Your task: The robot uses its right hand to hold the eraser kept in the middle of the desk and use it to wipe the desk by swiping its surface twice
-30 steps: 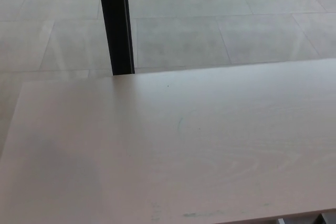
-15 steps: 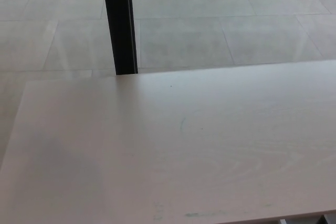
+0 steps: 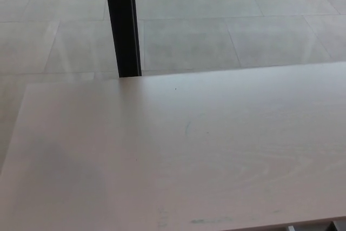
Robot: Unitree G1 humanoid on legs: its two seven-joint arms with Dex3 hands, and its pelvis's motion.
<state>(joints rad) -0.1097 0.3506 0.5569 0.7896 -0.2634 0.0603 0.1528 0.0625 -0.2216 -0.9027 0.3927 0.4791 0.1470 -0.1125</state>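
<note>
A pale wooden desk (image 3: 178,160) fills the lower half of the head view, its far edge running across the middle of the picture. No eraser shows on it. Faint greenish marks (image 3: 205,220) lie near the desk's front edge, and a thin faint stroke (image 3: 187,128) sits near its middle. Neither of my hands nor any part of my arms is in view.
A black upright post (image 3: 123,22) stands behind the desk's far edge at the left of centre. Grey floor tiles (image 3: 227,31) spread beyond the desk. The desk's left edge (image 3: 12,139) slants down the picture's left side.
The whole picture has shifted slightly right and down since a second ago, so the camera moved. Nothing on the desk has changed.
</note>
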